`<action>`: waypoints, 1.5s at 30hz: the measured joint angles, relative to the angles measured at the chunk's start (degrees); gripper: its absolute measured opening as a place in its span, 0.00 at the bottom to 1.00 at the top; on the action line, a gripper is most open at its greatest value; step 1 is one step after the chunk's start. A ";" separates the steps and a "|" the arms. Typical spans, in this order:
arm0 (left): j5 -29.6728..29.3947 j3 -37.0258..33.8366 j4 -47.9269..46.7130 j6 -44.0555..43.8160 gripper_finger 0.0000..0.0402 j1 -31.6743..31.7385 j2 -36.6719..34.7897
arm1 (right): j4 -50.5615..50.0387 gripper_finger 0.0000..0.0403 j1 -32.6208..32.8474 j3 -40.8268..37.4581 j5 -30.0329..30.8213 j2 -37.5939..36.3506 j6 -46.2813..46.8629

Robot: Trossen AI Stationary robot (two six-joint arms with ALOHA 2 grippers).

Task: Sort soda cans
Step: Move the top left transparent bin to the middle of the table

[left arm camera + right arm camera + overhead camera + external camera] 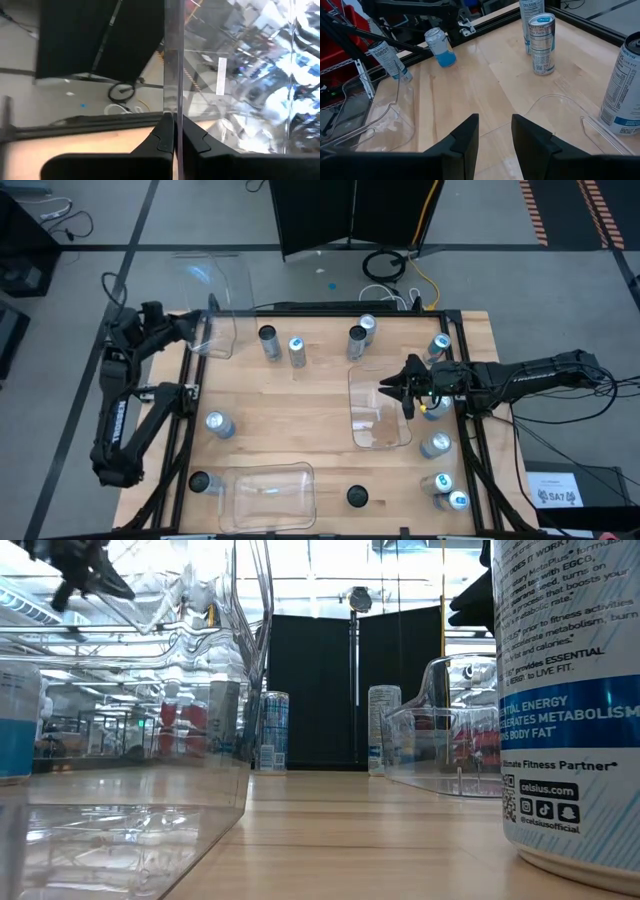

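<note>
Two clear trays on table, a third held above it. Left gripper [174,136] pinches the far-left tray's wall [175,75], tray lifted and tilted. Right gripper [392,388] over the right tray [380,412], fingers slightly apart, empty. Soda cans [297,351] scattered upright around the trays.

Left tool [173,137] clamped shut, raised at far-left corner, right tool [392,389] slightly parted, mid-table

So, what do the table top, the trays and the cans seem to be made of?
Table top: probably wood, pale with visible grain and a light sheen.
Trays: most likely clear hard plastic; the boards show through and the edges glint.
Cans: apparently thin metal, with silvery rims and printed sides.
</note>
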 joint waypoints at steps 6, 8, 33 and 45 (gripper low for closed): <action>-1.82 -7.93 9.94 -4.69 0.01 -8.34 -1.22 | 0.00 0.27 0.02 0.00 0.00 0.00 -0.07; -4.05 -9.24 12.07 -5.72 0.01 -11.93 -1.45 | 0.00 0.27 0.02 0.00 0.00 0.00 -0.07; -48.53 -10.14 21.40 -17.74 0.01 -65.33 14.01 | -0.02 0.27 0.02 0.00 -0.37 -0.02 0.85; -65.41 -2.85 28.35 -28.23 0.01 -87.44 34.46 | -3.03 0.27 0.02 0.00 -0.59 -0.02 3.86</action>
